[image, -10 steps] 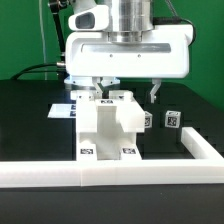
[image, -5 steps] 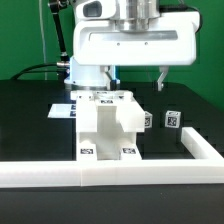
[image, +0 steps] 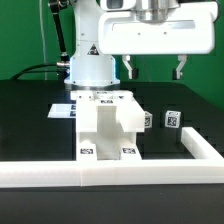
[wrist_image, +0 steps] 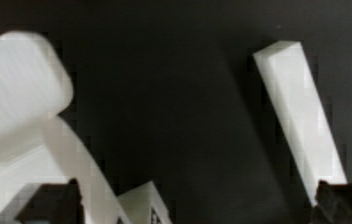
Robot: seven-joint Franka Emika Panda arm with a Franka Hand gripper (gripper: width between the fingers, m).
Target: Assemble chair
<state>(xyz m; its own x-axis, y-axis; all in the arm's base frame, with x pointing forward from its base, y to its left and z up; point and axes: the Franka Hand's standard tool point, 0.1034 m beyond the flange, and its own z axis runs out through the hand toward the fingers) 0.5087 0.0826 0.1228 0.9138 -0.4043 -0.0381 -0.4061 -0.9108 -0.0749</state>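
A matte black desk (image: pixel 30 125) fills the lower scene, with a plain green wall (image: pixel 20 40) behind it. A long, smooth white rail (image: pixel 110 172) of square section runs along the desk's near edge and turns back at the exterior view's right. The chair (image: pixel 108 125), a chunky, stepped block of white plastic with square black-and-white tags on its top and lower front, stands mid-desk just behind the rail. The thin, flat marker board (image: pixel 60 109) lies at its far side, toward the exterior view's left. A small tagged white piece (image: pixel 172 119) sits apart at the exterior view's right. The end effector (image: pixel 155 68) hangs beyond the chair toward the exterior view's right, jaws wide and empty, its dark fingers (image: pixel 130 68) clear of everything. The wrist view shows blurred white shapes on black.
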